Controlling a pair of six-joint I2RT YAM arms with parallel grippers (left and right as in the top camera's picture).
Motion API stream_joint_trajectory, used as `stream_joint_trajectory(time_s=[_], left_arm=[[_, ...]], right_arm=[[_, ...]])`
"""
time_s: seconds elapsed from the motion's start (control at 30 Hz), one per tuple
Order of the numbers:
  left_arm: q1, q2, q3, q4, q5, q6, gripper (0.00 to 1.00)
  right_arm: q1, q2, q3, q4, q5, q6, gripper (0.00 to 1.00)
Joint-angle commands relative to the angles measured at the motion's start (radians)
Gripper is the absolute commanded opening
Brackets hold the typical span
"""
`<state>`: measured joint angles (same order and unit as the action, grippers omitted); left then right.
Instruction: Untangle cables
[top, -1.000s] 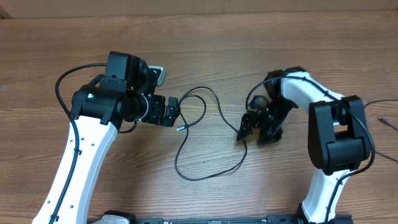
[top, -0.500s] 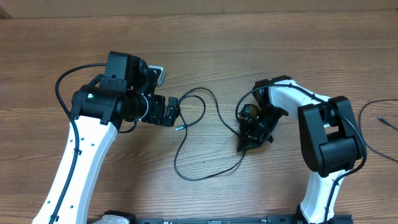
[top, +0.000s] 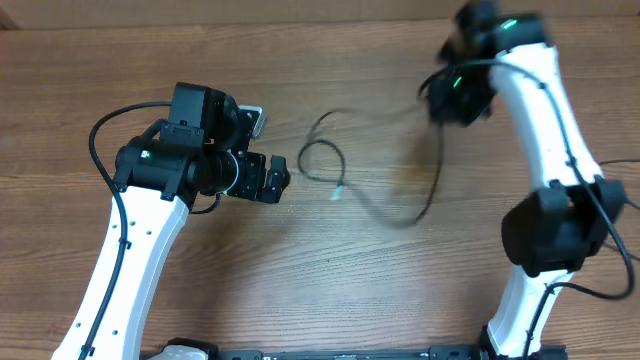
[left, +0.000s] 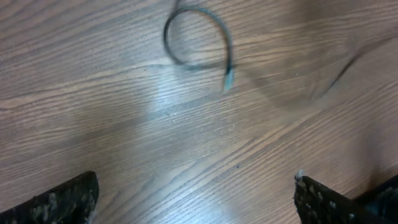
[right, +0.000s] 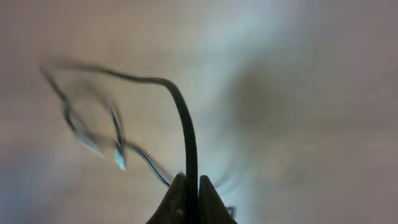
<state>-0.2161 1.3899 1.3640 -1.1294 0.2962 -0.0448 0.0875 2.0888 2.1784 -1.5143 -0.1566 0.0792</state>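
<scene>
A thin black cable (top: 322, 150) runs in a blurred arc across the middle of the table, with a small loop and a pale plug end (top: 338, 192) near my left gripper. My right gripper (top: 458, 95), blurred, is raised at the far right and shut on that cable. In the right wrist view the cable (right: 185, 124) rises straight out of the pinched right gripper (right: 191, 186). The left gripper (top: 283, 178) stands wide open just left of the loop, holding nothing. From the left wrist, the loop (left: 196, 37) and plug tip (left: 228, 78) lie ahead of the open left gripper (left: 196, 205).
Another thin dark strand (top: 615, 164) lies at the table's right edge beside the right arm's base (top: 545, 240). The left arm's white link (top: 130, 260) slants across the near left. Bare wood table (top: 300, 300) shows between the arms.
My right gripper shut on the cable near the table's middle, then swung up and away to the far right, dragging the cable with it. The loop shrank. The left arm has not moved.
</scene>
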Motion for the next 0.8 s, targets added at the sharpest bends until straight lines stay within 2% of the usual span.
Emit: stream_joint_trajectory(time_s=[0.0, 0.1, 0.2, 0.4, 0.6, 0.77], left_arm=[[0.000, -0.004, 0.008, 0.004, 0.008, 0.023, 1.00], [0.000, -0.004, 0.008, 0.004, 0.008, 0.023, 0.99], [0.000, -0.004, 0.008, 0.004, 0.008, 0.023, 1.00], [0.000, -0.004, 0.008, 0.004, 0.008, 0.023, 1.00], [0.000, -0.004, 0.008, 0.004, 0.008, 0.023, 1.00], [0.000, -0.004, 0.008, 0.004, 0.008, 0.023, 1.00]], right_arm=[[-0.085, -0.013, 0.226, 0.048, 0.089, 0.029, 0.04], [-0.173, -0.013, 0.375, 0.179, 0.089, 0.029, 0.04], [-0.229, -0.013, 0.419, 0.293, 0.089, 0.025, 0.04], [-0.315, -0.010, 0.414, 0.468, 0.118, 0.025, 0.04], [-0.352, -0.010, 0.392, 0.531, 0.292, 0.024, 0.04], [-0.389, -0.005, 0.366, 0.594, 0.373, -0.035, 0.04]])
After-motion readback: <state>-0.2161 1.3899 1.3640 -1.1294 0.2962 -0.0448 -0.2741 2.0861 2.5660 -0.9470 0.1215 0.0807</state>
